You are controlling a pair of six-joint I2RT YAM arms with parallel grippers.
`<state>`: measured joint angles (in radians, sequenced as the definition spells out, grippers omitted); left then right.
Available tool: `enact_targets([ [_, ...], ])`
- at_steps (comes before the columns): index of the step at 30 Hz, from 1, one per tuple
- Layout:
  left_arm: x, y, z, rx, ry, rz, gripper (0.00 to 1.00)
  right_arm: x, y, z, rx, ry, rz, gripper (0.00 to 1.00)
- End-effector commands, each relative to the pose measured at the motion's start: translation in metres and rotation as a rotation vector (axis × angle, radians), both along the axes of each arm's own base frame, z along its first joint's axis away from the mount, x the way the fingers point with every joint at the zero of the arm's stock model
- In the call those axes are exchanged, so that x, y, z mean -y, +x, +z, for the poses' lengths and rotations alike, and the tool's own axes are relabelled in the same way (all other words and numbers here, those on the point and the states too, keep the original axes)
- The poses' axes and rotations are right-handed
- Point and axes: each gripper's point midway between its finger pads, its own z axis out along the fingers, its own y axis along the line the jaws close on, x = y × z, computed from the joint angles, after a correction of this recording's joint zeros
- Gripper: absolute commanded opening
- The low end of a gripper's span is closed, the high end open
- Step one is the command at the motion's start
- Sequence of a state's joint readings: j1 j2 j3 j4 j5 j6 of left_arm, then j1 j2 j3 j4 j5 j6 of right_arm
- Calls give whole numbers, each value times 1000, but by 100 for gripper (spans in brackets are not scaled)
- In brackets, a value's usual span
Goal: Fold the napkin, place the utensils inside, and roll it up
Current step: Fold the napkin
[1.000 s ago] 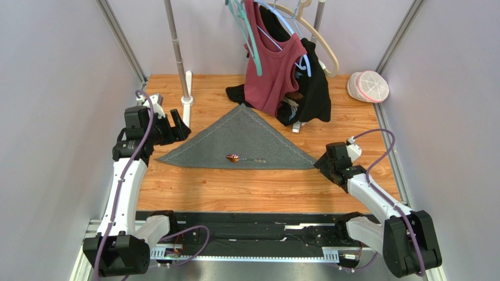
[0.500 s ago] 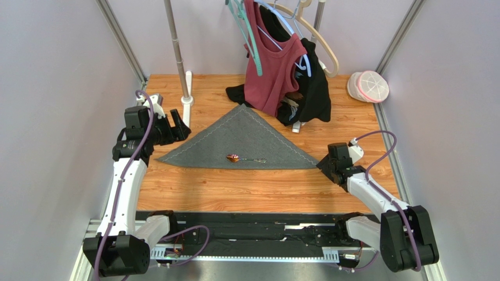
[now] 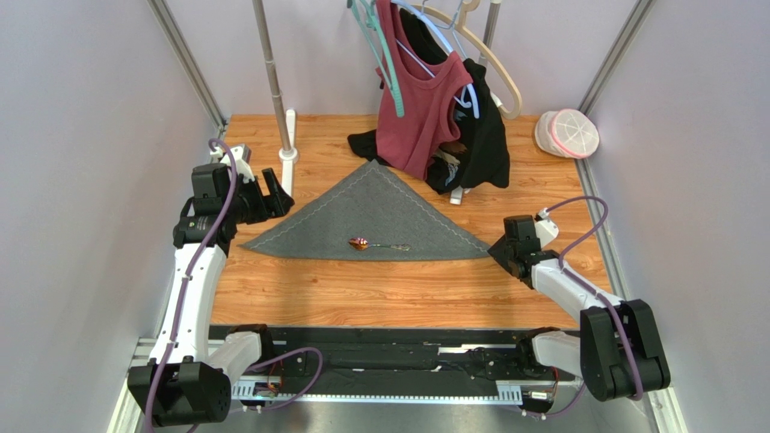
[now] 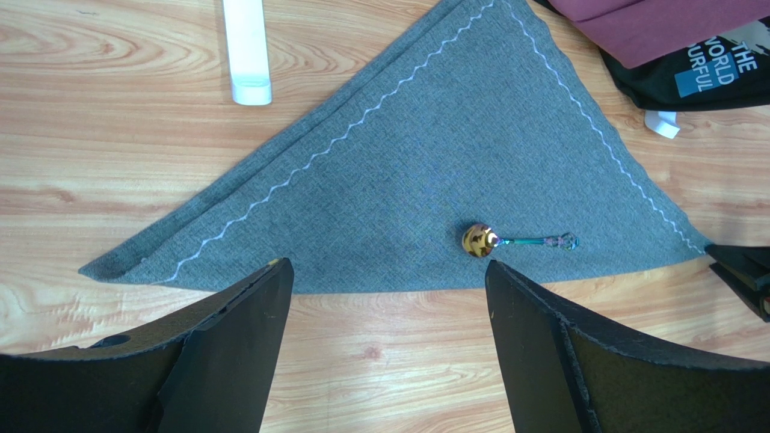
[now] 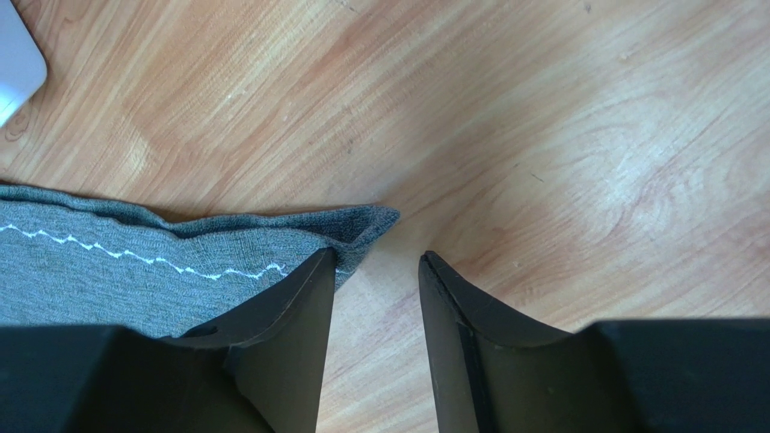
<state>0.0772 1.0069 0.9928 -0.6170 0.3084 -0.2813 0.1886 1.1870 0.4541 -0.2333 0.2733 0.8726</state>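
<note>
- Grey napkin (image 5: pixel 136 289) corner reaches between the jaws of the narrowly parted, empty right gripper (image 5: pixel 377 259), by its left finger: a pinch may miss.
- Loose spoon (image 4: pixel 515 241) could slide off; left gripper (image 4: pixel 389 264) wide open, empty.

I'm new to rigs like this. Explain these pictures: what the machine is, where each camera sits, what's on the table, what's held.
Two robot arms are bolted at the near edge of a wooden table. The wide picture comes from a fixed camera above and behind them; the other two come from cameras on each wrist, so the dark wedges are that arm's own fingers. On the table lies a grey napkin, folded into a triangle, with a small spoon on it. Clothes hang at the back. The left gripper is wide open, holding nothing. The right gripper sits at the napkin's right corner, jaws slightly apart, one finger over the cloth; nothing looks gripped yet.
</note>
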Motion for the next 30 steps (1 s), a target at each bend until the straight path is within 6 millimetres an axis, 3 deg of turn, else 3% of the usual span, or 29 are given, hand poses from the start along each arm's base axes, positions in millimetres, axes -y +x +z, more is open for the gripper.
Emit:
enact_targets([
  [1,0,2,6,35,11,-12,87,7,13,3,14,-34,-17,43],
  [15,0,2,8,41,15,-10,87,11,19,-9,-35,-62,-10,21],
  [25,0,1,9,46,16,-11,87,11,28,-4,-7,-74,24,0],
  [30,-1,1,9,46,20,-8,87,18,31,10,45,-82,-7,0],
])
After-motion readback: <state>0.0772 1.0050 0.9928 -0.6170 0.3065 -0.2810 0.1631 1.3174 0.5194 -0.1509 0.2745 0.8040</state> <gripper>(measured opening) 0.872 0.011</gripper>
